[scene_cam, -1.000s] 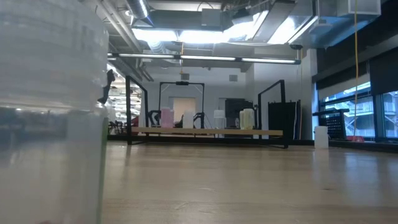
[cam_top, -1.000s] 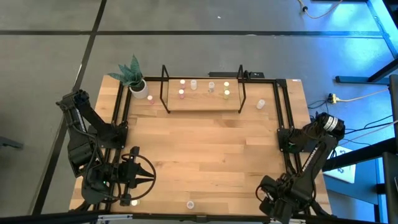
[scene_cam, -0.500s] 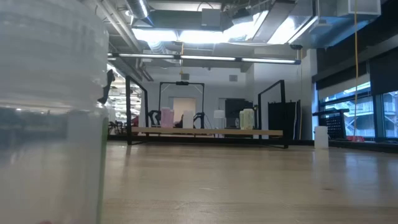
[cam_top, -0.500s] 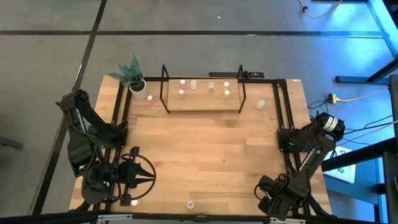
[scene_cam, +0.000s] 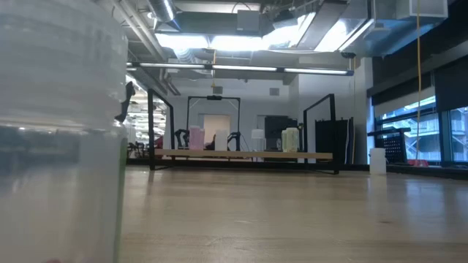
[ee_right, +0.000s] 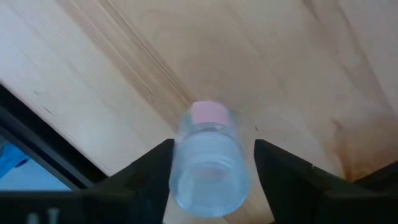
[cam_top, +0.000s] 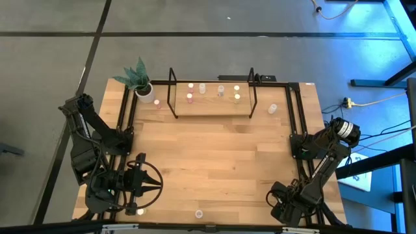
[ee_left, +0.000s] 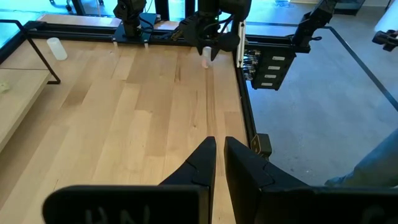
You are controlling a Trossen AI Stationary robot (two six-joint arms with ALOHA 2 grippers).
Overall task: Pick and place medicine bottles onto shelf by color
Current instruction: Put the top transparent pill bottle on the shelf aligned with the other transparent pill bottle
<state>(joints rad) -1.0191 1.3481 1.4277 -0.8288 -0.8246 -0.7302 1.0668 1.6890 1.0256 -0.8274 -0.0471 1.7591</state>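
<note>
The right gripper [ee_right: 211, 162] sits at the table's near right corner, its fingers straddling a pink-bottomed bottle [ee_right: 208, 162] with a small gap on each side, so it isn't gripped yet; it seems wise to close squarely on the body. The left gripper [ee_left: 219, 158] waits shut and empty at the near left. Across the table, the shelf [cam_top: 211, 104] holds sorted bottles, so the pink group looks the target.

A pale rectangular wooden tabletop [cam_top: 214, 162] is carrying a low light-wood shelf framed in thin black rods [cam_top: 213, 108] along its far edge, with six tiny bottles [cam_top: 220, 91] standing on the board. A white pot holding a green plant [cam_top: 144, 90] is sitting beside the shelf's left end, one small whitish bottle [cam_top: 273, 108] is standing just off its right end, and another [cam_top: 199, 213] is resting at the near edge.
</note>
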